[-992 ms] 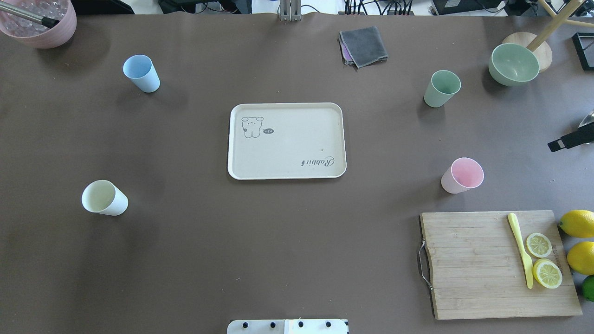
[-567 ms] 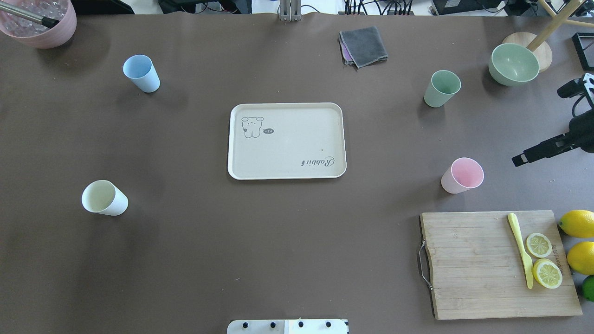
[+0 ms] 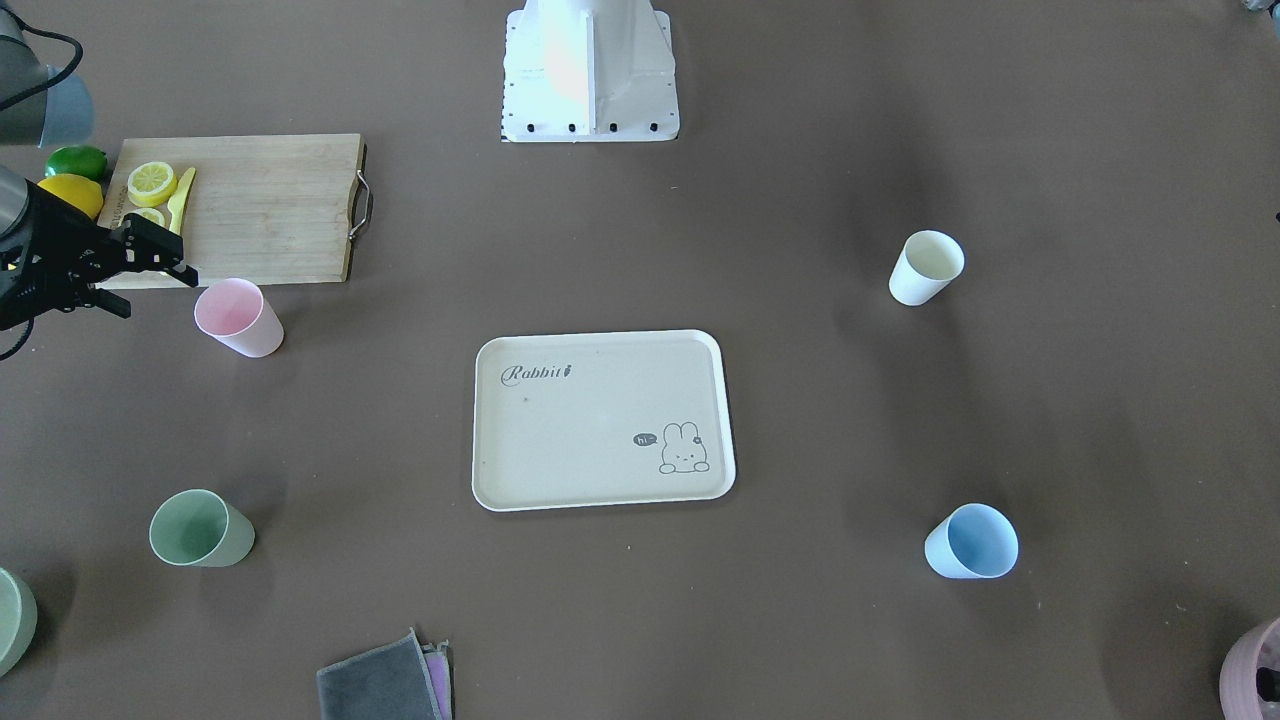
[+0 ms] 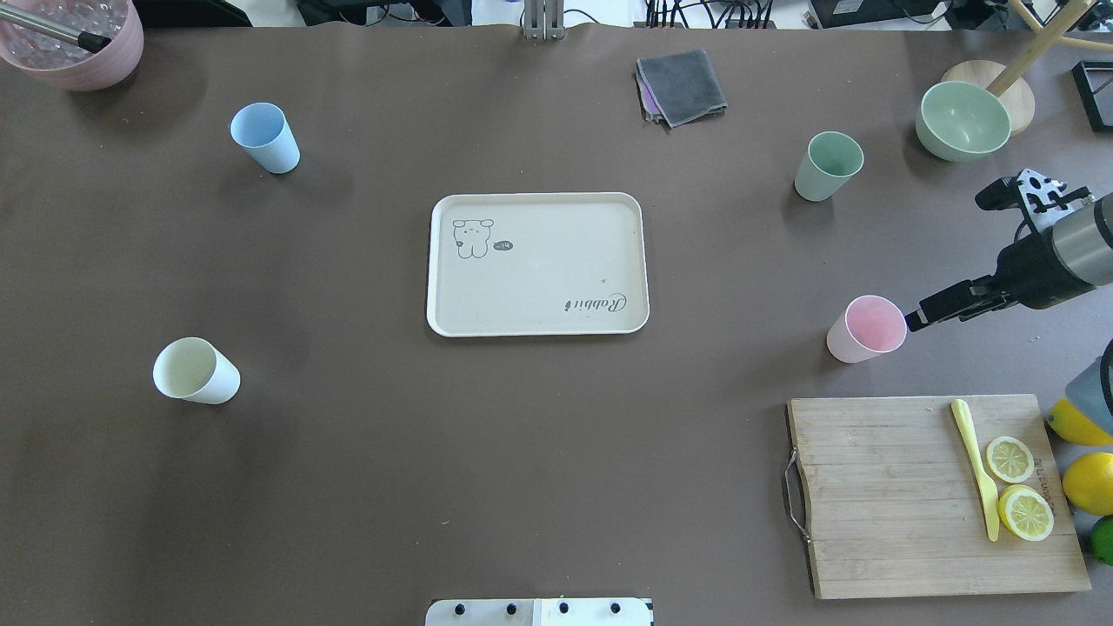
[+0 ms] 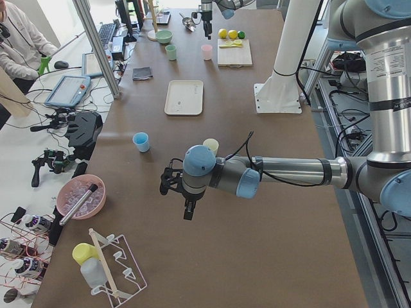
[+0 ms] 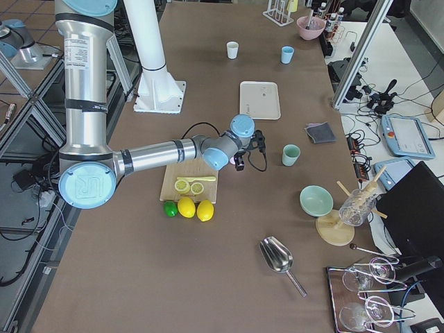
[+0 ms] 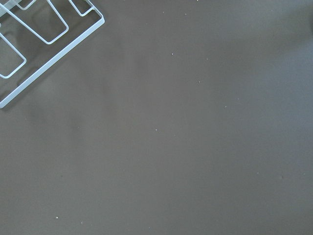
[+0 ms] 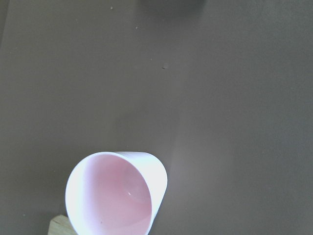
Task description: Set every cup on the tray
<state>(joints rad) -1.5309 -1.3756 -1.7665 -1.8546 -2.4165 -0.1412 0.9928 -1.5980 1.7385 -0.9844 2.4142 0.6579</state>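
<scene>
The cream tray [image 4: 537,287] lies flat at the table's middle with nothing on it. Four cups stand upright on the table around it: pink [image 4: 865,329], sage green [image 4: 828,165], light blue [image 4: 263,137] and cream-white [image 4: 196,370]. My right gripper [image 4: 923,316] hangs just right of the pink cup's rim, apart from it. In the front-facing view it [image 3: 158,293] looks open and empty. The right wrist view shows the pink cup [image 8: 115,196] from above. My left gripper [image 5: 186,206] shows only in the exterior left view, near the cream-white cup's end of the table. I cannot tell if it is open.
A bamboo cutting board [image 4: 896,496] with lemon slices and a yellow knife lies near the pink cup, with whole lemons [image 4: 1083,419] beside it. A green bowl [image 4: 963,120], a grey cloth [image 4: 681,87] and a pink pot [image 4: 74,48] sit along the far edge.
My right arm has come in from the right edge and moved left, down to the pink cup's rim. The cups and tray have not moved.
</scene>
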